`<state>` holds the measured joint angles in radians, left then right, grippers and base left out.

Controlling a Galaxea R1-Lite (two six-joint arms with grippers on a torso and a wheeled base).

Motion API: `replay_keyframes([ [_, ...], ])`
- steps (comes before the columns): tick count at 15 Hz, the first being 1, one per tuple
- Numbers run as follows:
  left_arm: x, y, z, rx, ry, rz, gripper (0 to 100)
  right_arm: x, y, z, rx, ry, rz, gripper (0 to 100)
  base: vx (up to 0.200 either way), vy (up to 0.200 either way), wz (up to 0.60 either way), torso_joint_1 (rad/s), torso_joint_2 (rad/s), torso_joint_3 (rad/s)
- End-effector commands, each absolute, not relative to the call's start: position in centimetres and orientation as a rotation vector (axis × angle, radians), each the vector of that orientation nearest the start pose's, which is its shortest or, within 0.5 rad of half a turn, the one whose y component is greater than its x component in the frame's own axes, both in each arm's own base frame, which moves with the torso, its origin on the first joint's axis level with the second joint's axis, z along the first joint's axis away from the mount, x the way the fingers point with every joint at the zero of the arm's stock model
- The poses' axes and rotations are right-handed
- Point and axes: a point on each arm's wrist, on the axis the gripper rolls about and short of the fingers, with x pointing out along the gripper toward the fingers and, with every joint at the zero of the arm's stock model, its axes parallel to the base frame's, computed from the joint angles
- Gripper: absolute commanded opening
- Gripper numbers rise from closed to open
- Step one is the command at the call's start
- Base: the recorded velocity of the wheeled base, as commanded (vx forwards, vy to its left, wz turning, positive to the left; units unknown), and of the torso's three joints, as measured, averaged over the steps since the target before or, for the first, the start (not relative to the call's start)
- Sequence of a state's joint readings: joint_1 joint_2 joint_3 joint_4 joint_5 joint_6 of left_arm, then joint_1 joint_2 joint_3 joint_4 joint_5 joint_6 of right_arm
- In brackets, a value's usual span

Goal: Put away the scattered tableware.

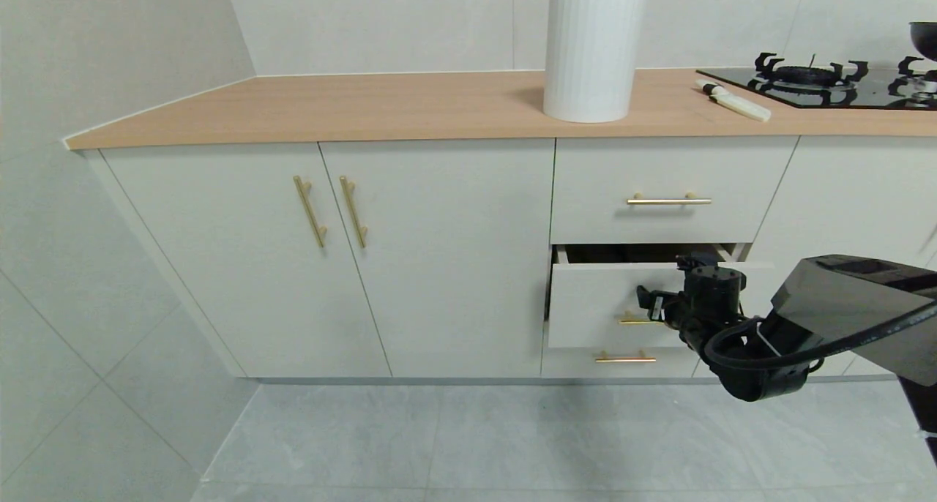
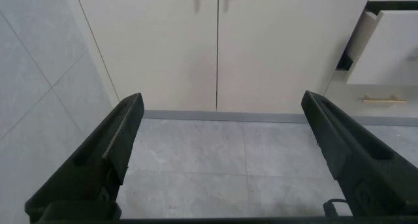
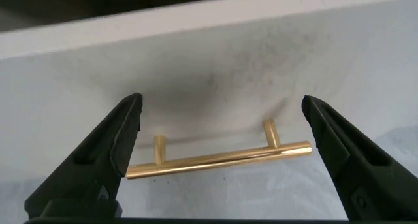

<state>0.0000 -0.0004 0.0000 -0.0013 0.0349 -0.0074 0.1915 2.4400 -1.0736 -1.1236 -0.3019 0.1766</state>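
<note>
Handle [image 3: 219, 157] of part-open drawer [image 1: 593, 304] lay horizontal just ahead of right hand [image 1: 648, 306], spread, lower right of frame.

Drawer handle [image 3: 222, 157], between the jaws of the right gripper [image 3: 221, 103]: brass-coloured metal, polished, glossy.
Drawer front [image 3: 261, 54], just behind that handle: smooth matt off-white board, faintly smudged grey.
Gripper fingers [image 3: 98, 165]: matt black plastic.
Floor [image 2: 196, 165], beyond the jaws of the left gripper [image 2: 221, 96]: grey stone-look tile, matt, lightly mottled.
Worktop [image 1: 366, 107]: wood-grain, matt.
Canister [image 1: 593, 48]: white, ribbed, matt.
Hob [image 1: 827, 96]: glossy black glass.
</note>
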Motion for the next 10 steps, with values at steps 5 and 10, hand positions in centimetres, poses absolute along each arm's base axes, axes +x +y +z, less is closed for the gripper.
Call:
replay_keyframes([
  [5, -2.3, 0.1, 7.6, -0.008, -0.002, 0.035, 100, 44.8, 7.9, 0.6, 0.123, 0.193, -0.135, 100, 0.000, 0.000, 0.00, 0.000, 0.00, 0.000],
  [10, -2.3, 0.1, 7.6, -0.008, -0.002, 0.035, 100, 47.4, 6.8, 0.1, 0.130, 0.118, -0.216, 100, 0.000, 0.000, 0.00, 0.000, 0.00, 0.000],
])
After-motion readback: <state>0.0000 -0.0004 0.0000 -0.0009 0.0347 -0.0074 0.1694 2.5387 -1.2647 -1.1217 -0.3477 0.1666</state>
